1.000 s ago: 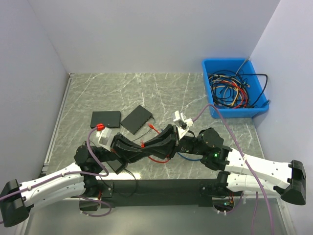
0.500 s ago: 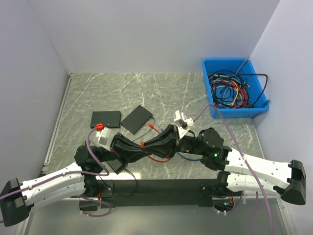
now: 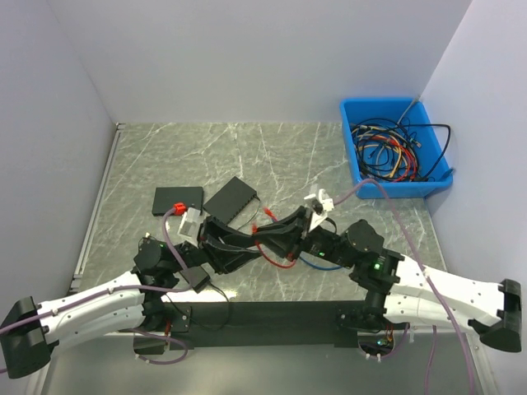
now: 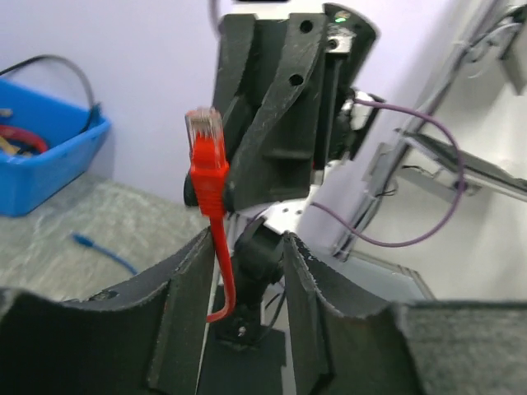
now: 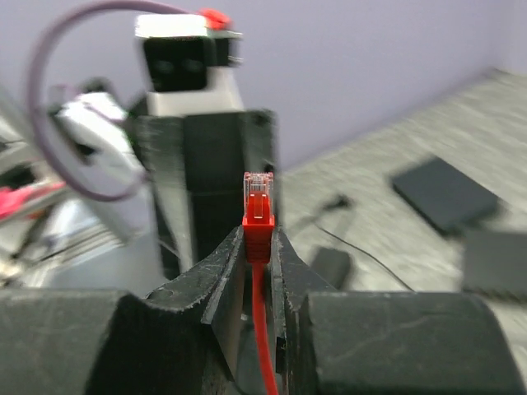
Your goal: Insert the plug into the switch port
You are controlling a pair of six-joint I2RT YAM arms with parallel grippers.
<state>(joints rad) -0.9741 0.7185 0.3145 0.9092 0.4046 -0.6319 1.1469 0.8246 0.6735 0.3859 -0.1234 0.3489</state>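
Note:
The red plug (image 5: 258, 206) with a clear tip stands upright between the fingers of my right gripper (image 5: 258, 234), which is shut on its red boot. In the left wrist view the same plug (image 4: 206, 156) sits in front of the right gripper's black body. Its red cable hangs down between the spread fingers of my left gripper (image 4: 247, 239), along the left finger's inner face. From above, both grippers meet over the near middle of the table, left gripper (image 3: 251, 243) facing right gripper (image 3: 265, 230). Two flat black switch boxes (image 3: 232, 199) (image 3: 177, 199) lie behind them; no port shows.
A blue bin (image 3: 395, 185) full of tangled cables stands at the back right. A loose blue cable (image 3: 317, 265) lies under the right arm. A small black adapter (image 3: 195, 277) with a thin wire sits by the left arm. Grey walls close in both sides.
My left gripper has opened around the red cable. The right gripper keeps the plug and has shifted slightly right.

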